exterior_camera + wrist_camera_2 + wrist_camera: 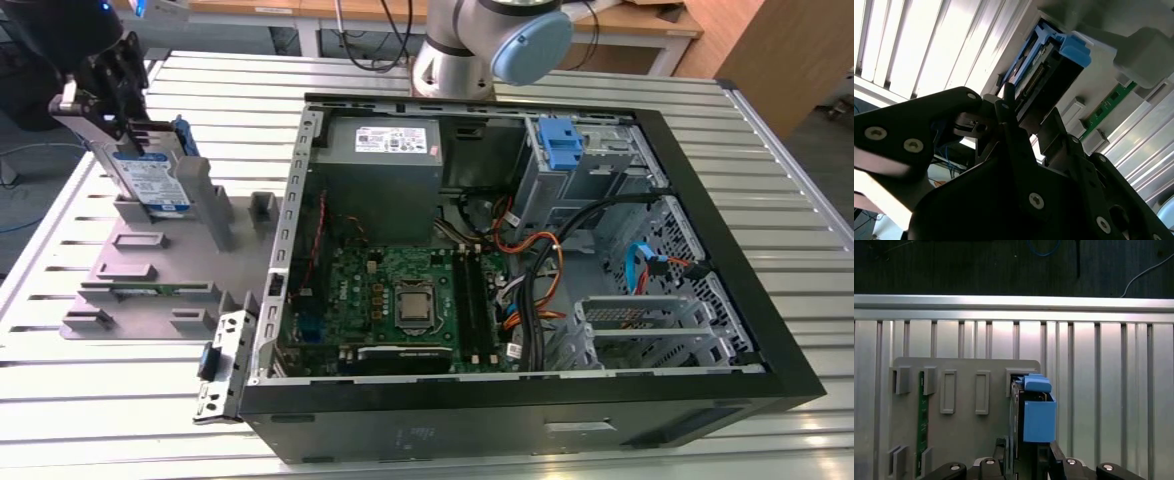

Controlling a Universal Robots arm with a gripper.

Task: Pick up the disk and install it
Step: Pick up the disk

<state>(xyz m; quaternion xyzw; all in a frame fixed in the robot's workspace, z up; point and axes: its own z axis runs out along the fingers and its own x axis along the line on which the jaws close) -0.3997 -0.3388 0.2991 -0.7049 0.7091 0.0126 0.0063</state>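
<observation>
The disk [150,182] stands on edge in a slot of the grey fixture plate [147,270], at the exterior view's left beside the open computer case [534,400]. Its label faces outward. In both wrist views its blue carrier frame [1039,420] [1066,50] runs along one edge. My gripper [127,140] comes down on the disk from above. In the first wrist view the gripper [1028,452] has its two dark fingers against the disk's two flat sides. The second wrist view looks along the gripper [1024,125] at the disk's connector end.
A green memory stick [920,420] lies in another slot of the fixture plate [964,430]. Inside the case are the power supply [380,150], the motherboard [400,300], loose cables, and a drive bay with a blue tab [561,145]. The arm's base [481,50] stands behind the case.
</observation>
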